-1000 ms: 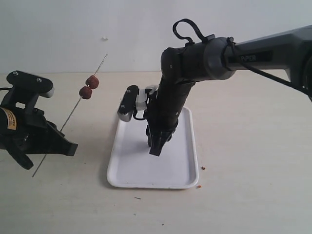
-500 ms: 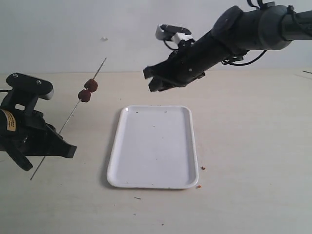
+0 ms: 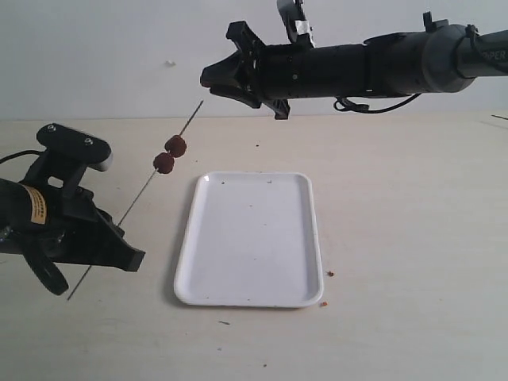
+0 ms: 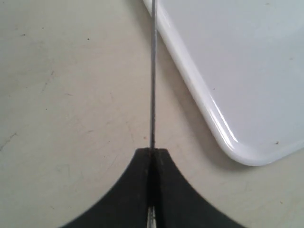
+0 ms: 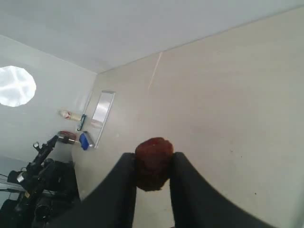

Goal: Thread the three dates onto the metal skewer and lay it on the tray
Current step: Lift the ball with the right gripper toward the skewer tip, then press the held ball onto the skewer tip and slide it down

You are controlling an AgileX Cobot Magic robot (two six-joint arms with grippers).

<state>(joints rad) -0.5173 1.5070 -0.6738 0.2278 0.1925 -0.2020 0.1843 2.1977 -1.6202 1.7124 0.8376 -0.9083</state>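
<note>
The thin metal skewer [image 3: 135,202] slants up from my left gripper [image 3: 119,246], which is shut on its lower part. Two dark red dates [image 3: 170,153] sit threaded on it, close together below its tip. In the left wrist view the skewer [image 4: 152,71] leaves the closed fingertips of the left gripper [image 4: 153,152] and passes beside the white tray [image 4: 237,57]. My right gripper [image 3: 210,78] hovers high, just right of the skewer's tip. It is shut on the third date [image 5: 153,152], pinched between the right gripper's [image 5: 153,160] fingers. The tray [image 3: 250,262] lies on the table with nothing on it.
Small brown crumbs [image 3: 330,274] lie on the beige table by the tray's near right corner. A pale wall stands behind the table. The right arm [image 3: 381,67] stretches level above the table's far side.
The right gripper has lifted off the tray and swung up and left, levelling out near the skewer's tip. The left gripper has shifted right with the skewer and its two dates.
</note>
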